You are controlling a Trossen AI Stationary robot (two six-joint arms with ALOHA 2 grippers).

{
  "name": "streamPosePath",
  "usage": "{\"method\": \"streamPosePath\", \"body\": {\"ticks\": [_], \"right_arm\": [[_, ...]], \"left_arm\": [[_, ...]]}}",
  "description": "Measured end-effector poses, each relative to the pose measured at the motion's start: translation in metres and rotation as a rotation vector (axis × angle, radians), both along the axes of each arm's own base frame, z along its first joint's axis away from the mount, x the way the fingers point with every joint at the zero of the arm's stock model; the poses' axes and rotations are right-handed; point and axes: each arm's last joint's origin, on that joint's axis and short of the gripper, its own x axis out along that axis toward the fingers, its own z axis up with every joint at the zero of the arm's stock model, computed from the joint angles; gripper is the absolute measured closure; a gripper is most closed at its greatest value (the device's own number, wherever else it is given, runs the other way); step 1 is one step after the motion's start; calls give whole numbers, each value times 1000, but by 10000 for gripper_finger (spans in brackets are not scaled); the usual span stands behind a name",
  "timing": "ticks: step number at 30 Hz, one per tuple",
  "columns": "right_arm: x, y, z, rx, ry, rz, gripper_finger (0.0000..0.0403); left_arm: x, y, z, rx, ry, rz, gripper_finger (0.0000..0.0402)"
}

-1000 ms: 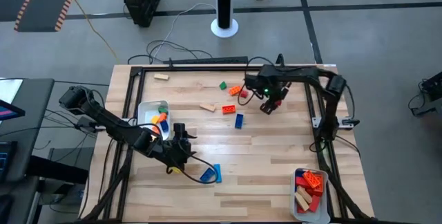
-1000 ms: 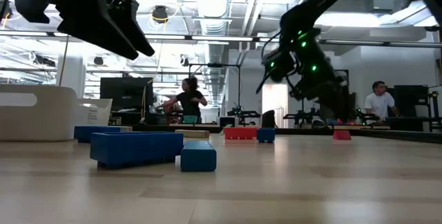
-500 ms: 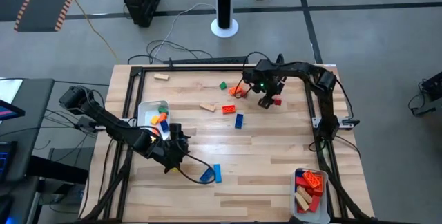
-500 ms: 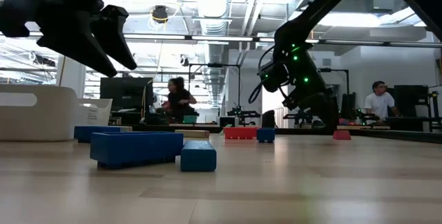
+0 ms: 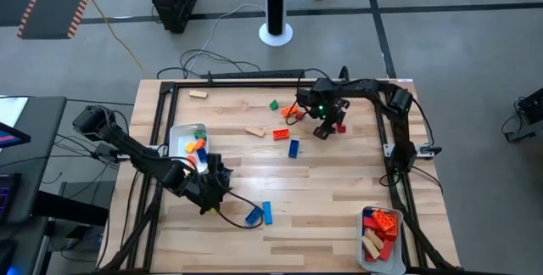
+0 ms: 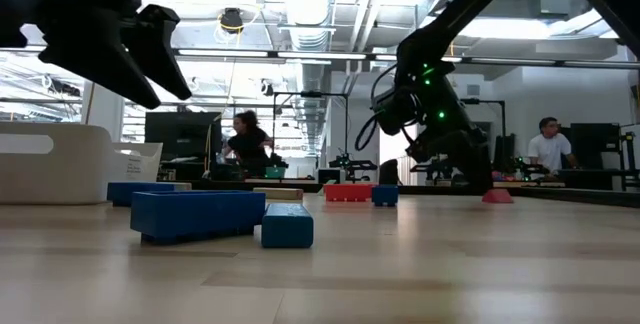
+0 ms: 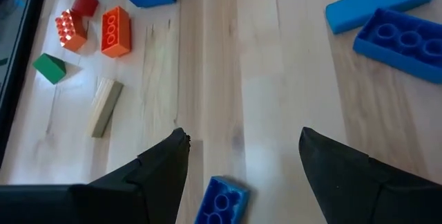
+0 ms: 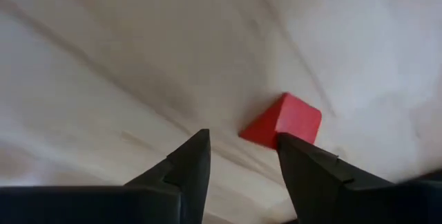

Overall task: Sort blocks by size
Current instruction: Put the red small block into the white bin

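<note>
Bare wood is lying open across the middle of the table point(image 5: 339, 192), from the blue bricks point(image 5: 260, 214) near the left gripper point(image 5: 209, 197) over to the right edge, so a gripper could be passing there freely. The far centre is crowding up: a green cube point(image 5: 274, 104), orange bricks point(image 5: 281, 134), a tan bar point(image 5: 254, 131) and a small blue brick point(image 5: 293, 148) are sitting close together beside the right gripper point(image 5: 327, 131). A red wedge point(image 8: 286, 122) is lying just beyond its parted fingers. The white tray point(image 5: 176, 134) is blocking the left side, and another tray point(image 5: 363, 249) is filling the near right corner.
</note>
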Motion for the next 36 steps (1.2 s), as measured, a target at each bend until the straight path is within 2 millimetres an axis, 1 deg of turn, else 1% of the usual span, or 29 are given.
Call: {"method": "streamPosePath", "body": {"ticks": [3,5,7,9,10,12,14,17,21,24,26,31,34,36], "right_arm": [[13,18,2,5,-22,49,213],[26,33,7,-9,-57,80,216],[36,52,17,-26,-78,125,219],[43,69,31,-79,-111,136,220],[45,75,35,-108,-122,126,220],[44,83,43,-144,-124,92,218],[42,84,47,-153,-117,86,210],[39,80,47,-129,-95,152,189],[37,73,42,-106,-83,223,147],[30,63,34,-128,-58,205,121],[21,57,27,-117,-20,185,108],[5,48,7,-92,8,171,98],[2,44,2,-97,-4,161,99],[1,43,-1,-91,-15,186,103]], "left_arm": [[-2,-3,0,-2,2,-8,136],[-3,-4,0,-3,1,-14,136],[-3,-5,0,-3,1,-15,136],[-3,-5,0,-3,1,-15,136],[-3,-4,0,-3,0,-15,136],[-3,-5,0,-6,-2,-11,136],[-3,-5,0,-10,-4,-8,136],[-2,-5,0,-21,-11,2,136],[-2,-5,0,-34,-16,13,136],[-3,-6,0,-37,-16,11,136],[-4,-7,0,-37,-15,7,136],[-4,-7,0,-32,-12,3,136],[-4,-7,0,-26,-9,-3,136],[-4,-7,0,-26,-9,-3,136]]}}
